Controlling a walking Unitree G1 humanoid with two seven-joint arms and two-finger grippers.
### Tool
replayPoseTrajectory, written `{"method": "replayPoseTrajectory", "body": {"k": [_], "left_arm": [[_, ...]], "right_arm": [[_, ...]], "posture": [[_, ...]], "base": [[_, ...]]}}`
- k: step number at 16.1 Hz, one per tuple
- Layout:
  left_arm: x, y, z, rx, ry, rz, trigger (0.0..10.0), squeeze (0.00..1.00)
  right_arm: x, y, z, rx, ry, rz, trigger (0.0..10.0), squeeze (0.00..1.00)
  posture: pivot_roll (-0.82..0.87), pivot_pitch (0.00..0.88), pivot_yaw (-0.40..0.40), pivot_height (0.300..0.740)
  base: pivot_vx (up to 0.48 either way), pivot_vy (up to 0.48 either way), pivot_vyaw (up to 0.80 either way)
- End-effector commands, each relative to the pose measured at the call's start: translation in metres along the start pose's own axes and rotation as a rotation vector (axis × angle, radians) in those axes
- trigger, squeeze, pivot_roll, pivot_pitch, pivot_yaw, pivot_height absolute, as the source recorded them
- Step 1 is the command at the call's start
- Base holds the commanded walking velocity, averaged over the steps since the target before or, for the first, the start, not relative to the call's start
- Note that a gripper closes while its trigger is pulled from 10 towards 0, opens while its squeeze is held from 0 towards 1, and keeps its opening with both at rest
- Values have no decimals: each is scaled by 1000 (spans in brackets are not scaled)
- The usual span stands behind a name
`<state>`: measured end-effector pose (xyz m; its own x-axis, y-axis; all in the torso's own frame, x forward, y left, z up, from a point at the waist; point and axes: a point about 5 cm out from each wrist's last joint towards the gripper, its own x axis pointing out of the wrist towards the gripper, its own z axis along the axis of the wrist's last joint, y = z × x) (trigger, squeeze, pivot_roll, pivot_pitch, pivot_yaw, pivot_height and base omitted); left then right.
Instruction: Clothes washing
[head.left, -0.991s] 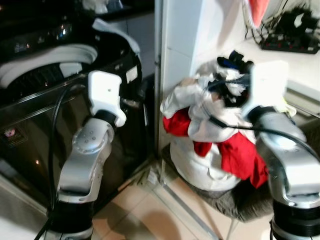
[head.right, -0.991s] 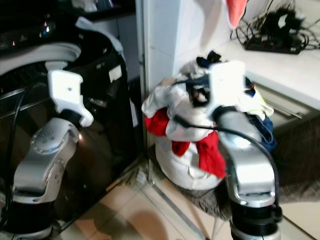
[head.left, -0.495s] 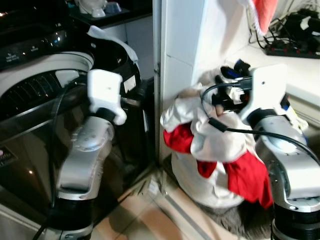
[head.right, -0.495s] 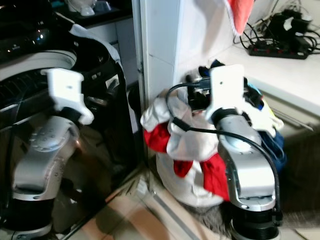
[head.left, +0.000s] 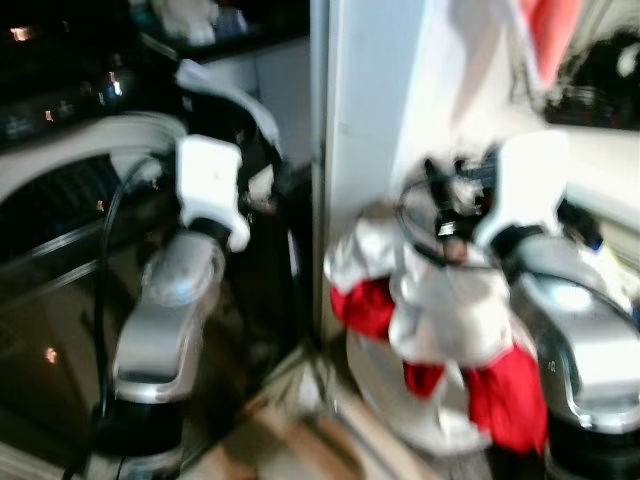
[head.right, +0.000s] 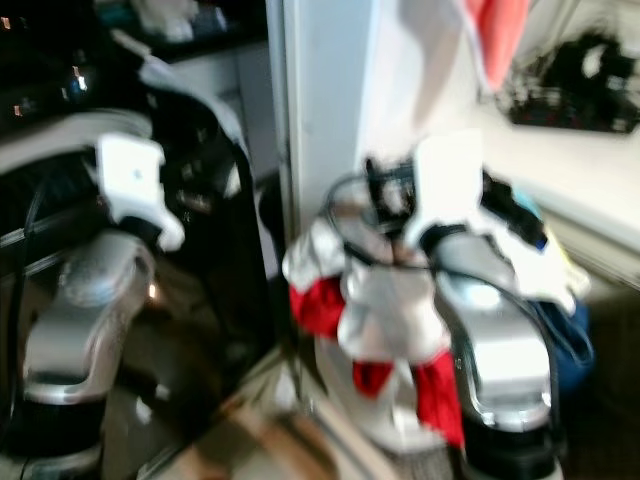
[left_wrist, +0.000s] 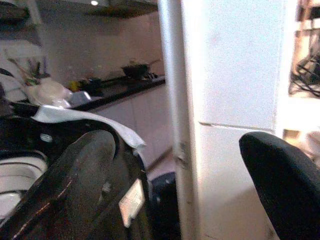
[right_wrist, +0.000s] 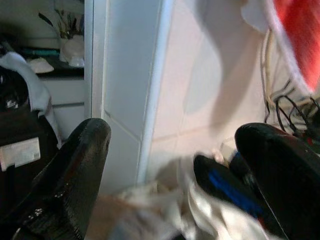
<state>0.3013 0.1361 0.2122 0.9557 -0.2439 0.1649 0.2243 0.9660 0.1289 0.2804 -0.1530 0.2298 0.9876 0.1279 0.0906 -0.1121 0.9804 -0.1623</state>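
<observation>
Right pincer over laundry pile, spread wide, nothing gripped; washer off to the robot's left.

Right pincer (right_wrist: 170, 175) sits directly above the clothes pile (head.left: 430, 300), right arm nearer by far. Left pincer (left_wrist: 190, 190) spread too, empty, raised beside the washing machine (head.left: 70, 260). Views blurred.

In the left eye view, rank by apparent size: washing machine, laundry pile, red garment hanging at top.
1. Washing machine, largest.
2. Laundry pile.
3. Hanging red garment, smallest, though cropped by the frame edge and farther away, so its true size is unsure.
</observation>
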Motion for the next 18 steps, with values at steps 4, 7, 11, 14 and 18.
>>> {"method": "replayPoseTrajectory", "body": {"k": [4, 7, 11, 14, 18], "left_arm": [[0, 6, 0, 3, 12, 2, 10000, 0], [-2, -6, -4, 35, 30, -119, 10000, 0], [-6, -11, -3, 50, 22, -190, 10000, 0], [-4, -15, -8, 19, 38, -165, 10000, 0], [-5, -16, -8, 13, 42, -166, 10000, 0]], "right_arm": [[-1, 8, 1, 37, 22, 33, 10000, 0], [-5, -5, 7, -55, 38, 44, 10000, 0], [-7, -23, 20, -116, 25, 61, 10000, 800], [-10, -18, 10, -113, 74, 89, 10000, 0], [-13, -6, 1, -51, 105, 104, 10000, 0]], "posture": [[17, 0, 30, 740], [8, 0, 36, 740], [1, 0, 38, 740], [0, 0, 34, 740], [0, 0, 32, 740]], "base": [[246, 0, 0], [0, 0, 0], [0, 0, 0], [0, 0, 0], [0, 367, 0]]}}
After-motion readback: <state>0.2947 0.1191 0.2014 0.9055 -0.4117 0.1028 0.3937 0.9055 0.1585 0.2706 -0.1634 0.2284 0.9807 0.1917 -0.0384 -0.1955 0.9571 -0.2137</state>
